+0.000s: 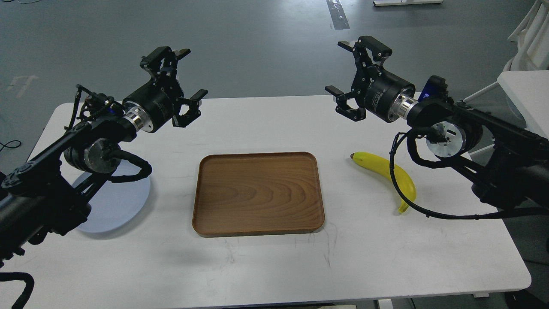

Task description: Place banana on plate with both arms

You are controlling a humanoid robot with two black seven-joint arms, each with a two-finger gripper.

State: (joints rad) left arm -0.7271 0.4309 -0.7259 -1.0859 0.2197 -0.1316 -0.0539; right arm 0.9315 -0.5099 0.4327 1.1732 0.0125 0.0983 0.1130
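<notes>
Banana [388, 172] lies on the white table [274, 266], right of the wooden tray [257, 193]. Plate [122, 201] sits at the left, partly under the left arm. Left gripper [182, 79] and right gripper [358, 75] hang above the table, fingers spread and holding nothing.

- Tray [257, 193] at table [274, 266] centre.
- Plate [124, 201] left of tray, on the table (partly hidden under the left arm [77, 150]).
- Banana [386, 169] right of tray, apart from it, under the right arm's [472, 128] cable.
</notes>
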